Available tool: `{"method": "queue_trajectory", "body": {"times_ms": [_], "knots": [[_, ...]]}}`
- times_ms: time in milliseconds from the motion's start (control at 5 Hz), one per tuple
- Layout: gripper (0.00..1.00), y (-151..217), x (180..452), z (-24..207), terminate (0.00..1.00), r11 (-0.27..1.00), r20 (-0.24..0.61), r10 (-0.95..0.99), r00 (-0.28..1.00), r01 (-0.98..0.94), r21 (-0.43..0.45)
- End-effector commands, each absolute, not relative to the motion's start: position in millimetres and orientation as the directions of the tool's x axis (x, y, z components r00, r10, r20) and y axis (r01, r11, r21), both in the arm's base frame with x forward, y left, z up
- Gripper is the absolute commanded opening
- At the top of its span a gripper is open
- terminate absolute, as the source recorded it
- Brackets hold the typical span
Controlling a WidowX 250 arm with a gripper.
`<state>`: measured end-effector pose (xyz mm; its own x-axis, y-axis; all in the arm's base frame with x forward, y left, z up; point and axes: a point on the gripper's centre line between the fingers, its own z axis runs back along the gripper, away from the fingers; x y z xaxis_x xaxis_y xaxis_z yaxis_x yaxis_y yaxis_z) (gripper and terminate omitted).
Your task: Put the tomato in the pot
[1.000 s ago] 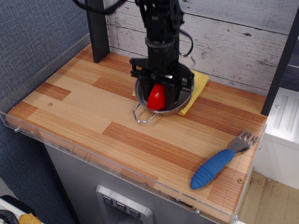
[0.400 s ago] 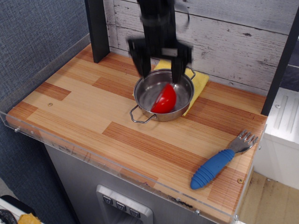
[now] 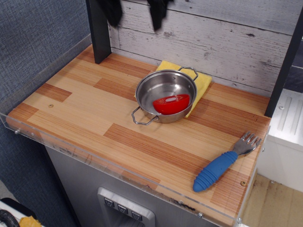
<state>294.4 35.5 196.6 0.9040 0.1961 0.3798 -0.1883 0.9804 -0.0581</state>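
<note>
Two dark fingertips of the end effector hang at the top edge of the frame, spread apart and empty. Well below them, the small glossy red plastic tomato lies inside the shallow shiny steel pot on a yellow cloth. It looks light, rigid and slippery; its rounded sides would offer the surest hold.

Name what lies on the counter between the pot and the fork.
Nothing: between the pot and the fork only bare wooden counter shows in the single camera view.
</note>
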Motion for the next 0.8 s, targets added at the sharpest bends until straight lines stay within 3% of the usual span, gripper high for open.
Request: {"method": "queue_trajectory", "body": {"times_ms": [0, 600], "knots": [[1.0, 49.5, 234.4, 188.6, 0.0, 0.989, 0.379, 0.143, 0.914, -0.145, -0.023], [1.0, 59.3, 246.5, 161.5, 0.0, 0.999, 0.28, 0.04, 0.959, -0.042, 0.002]]}}
